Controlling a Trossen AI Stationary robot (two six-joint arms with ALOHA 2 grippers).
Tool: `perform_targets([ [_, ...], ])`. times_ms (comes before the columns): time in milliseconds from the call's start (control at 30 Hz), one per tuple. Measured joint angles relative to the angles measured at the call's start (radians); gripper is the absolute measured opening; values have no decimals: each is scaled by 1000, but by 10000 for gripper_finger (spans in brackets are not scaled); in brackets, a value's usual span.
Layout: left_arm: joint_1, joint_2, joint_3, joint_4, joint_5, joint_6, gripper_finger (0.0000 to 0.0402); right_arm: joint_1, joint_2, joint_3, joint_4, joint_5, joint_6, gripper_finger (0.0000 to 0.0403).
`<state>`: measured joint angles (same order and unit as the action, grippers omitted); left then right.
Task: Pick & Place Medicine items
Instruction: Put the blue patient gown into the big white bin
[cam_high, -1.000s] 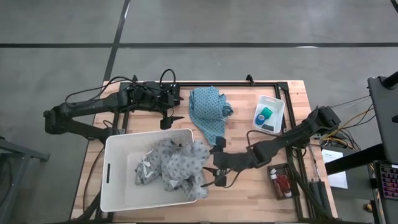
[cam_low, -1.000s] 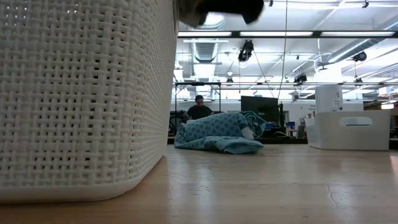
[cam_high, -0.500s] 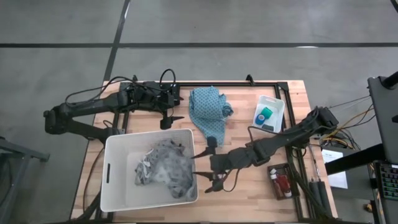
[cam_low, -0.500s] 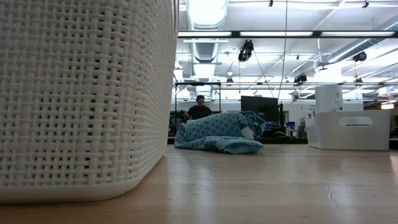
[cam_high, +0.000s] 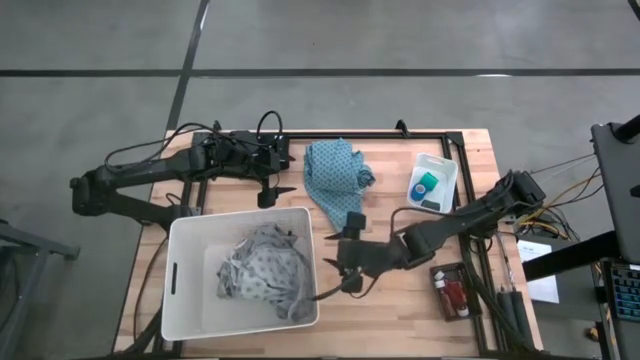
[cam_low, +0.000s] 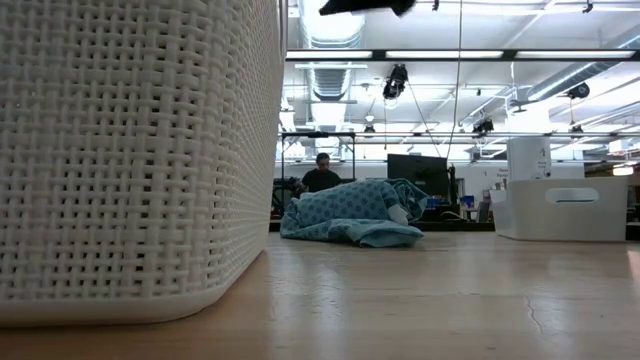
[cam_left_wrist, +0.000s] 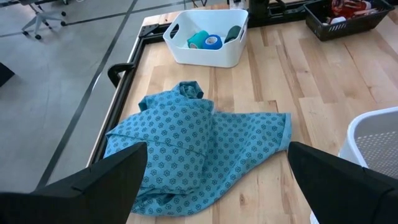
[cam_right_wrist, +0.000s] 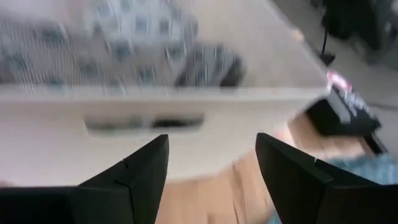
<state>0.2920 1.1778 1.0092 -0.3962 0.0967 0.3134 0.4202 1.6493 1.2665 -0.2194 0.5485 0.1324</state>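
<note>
A teal-green roll (cam_left_wrist: 198, 40) and a blue round piece (cam_left_wrist: 213, 42) lie in a small white bin (cam_high: 444, 168) at the table's far right. Red bottles with white caps (cam_high: 455, 296) lie in a dark tray (cam_high: 462, 272) at the near right. My right gripper (cam_high: 336, 274) hangs open just outside the right wall of a big white basket (cam_high: 190, 228), with nothing between its fingers (cam_right_wrist: 211, 142). My left gripper (cam_high: 268, 194) waits open at the far left, above the table, facing a teal patterned cloth (cam_left_wrist: 193, 146).
A grey patterned cloth (cam_high: 262, 272) lies heaped inside the white basket. The teal cloth (cam_high: 336, 180) lies crumpled on the table between the basket and the white bin. Bare wood shows between the basket's right wall and the dark tray.
The grey cloth, which hung over the basket's right rim by my right gripper, has dropped wholly into the basket and settled in a heap. My right gripper has risen and turned a little beside the basket's right wall.
</note>
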Motion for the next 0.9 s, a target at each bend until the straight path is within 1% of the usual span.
perform_targets([
  [167,0,0,0,0,0,0,393,-1,0,-50,-59,23,22,235],
  [300,0,0,0,0,0,0,393,-24,0,-82,-120,114,19,235],
  [367,0,0,0,0,0,0,393,-51,-5,-97,-153,140,18,235],
  [533,0,0,0,0,0,0,393,-171,-52,-140,-181,138,-31,235],
  [667,0,0,0,0,0,0,393,-252,-84,-185,-187,68,-79,235],
  [767,0,0,0,0,0,0,393,-274,-95,-213,-186,24,-114,235],
  [900,0,0,0,0,0,0,393,-277,-98,-240,-144,33,-129,235],
])
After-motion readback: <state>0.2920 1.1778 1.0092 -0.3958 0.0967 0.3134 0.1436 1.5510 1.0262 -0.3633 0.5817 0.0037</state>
